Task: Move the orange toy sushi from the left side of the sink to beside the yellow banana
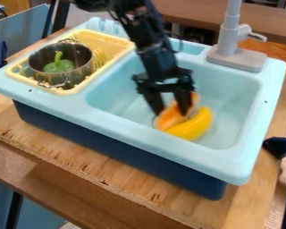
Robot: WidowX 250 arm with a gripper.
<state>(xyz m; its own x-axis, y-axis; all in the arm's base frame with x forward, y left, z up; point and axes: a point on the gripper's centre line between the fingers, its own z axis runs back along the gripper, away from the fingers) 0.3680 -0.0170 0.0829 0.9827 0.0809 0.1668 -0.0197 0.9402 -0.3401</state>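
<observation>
Camera view: orange item (168, 120), frame centre, inside the sink (151, 137), at the black gripper (170, 112), whose grasp cannot be told; banana (195, 126) alongside, lower right; open basin floor rightward; metal pot (40, 77), upper left.

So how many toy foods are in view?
3: the curved yellow banana in the light-blue sink basin, the rounded orange piece beside it at the black pincer, and the green pepper in the metal pot. Others may hide behind the pincer or in the pot.

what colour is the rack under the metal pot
Pale yellow rack, seen best in the camera view.
</observation>
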